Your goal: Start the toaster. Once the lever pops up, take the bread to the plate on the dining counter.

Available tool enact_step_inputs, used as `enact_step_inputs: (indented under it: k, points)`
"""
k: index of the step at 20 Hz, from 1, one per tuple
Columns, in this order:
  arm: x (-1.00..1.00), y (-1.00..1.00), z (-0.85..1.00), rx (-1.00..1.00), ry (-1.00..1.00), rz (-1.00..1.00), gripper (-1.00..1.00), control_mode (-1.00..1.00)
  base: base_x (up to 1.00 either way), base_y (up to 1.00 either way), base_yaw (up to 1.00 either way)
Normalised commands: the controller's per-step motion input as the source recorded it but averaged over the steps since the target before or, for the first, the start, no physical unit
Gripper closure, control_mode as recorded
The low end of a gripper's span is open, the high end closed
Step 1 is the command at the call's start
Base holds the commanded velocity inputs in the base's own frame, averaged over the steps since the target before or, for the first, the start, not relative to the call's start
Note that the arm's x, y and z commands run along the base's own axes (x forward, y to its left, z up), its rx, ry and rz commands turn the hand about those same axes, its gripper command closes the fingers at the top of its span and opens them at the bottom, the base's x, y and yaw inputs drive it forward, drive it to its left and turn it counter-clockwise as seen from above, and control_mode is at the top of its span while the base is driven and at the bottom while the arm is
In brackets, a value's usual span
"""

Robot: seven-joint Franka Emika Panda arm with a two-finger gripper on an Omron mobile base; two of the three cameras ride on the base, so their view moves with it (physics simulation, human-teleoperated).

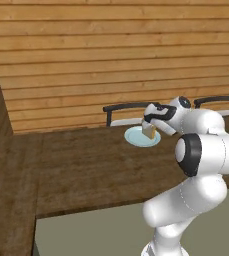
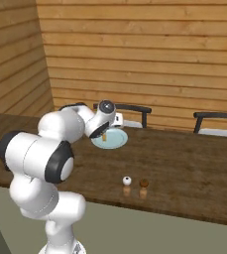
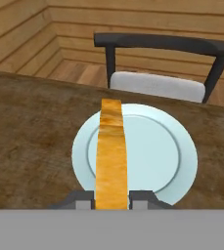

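Jaws clamped narrow on the bread, held edge-on above the plate, presumably so the slice can drop flat within the rim. Plate resting on the dark tabletop, near its far edge, just in front of a chair (grey seat, black back). From the right base view, two small round items on the tabletop, well apart from the plate. From the left base view, slice low over the plate; contact not discernible.
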Motion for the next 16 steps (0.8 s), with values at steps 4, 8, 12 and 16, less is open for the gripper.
enact_step_inputs:
  k: [4, 8, 12, 16]
  points:
    - [0.1, 0.0, -0.22, 0.0, 0.0, 0.0, 1.0, -1.0, 0.0, 0.0, 0.0]
    - [0.05, 0.0, -0.19, 0.0, 0.0, 0.0, 1.0, -1.0, 0.0, 0.0, 0.0]
    - [0.06, 0.0, -0.15, 0.0, 0.02, 0.0, 1.0, -1.0, 0.0, 0.0, 0.0]
    - [0.13, 0.0, -0.07, 0.0, 0.02, 0.0, 1.0, -1.0, 0.0, 0.0, 0.0]
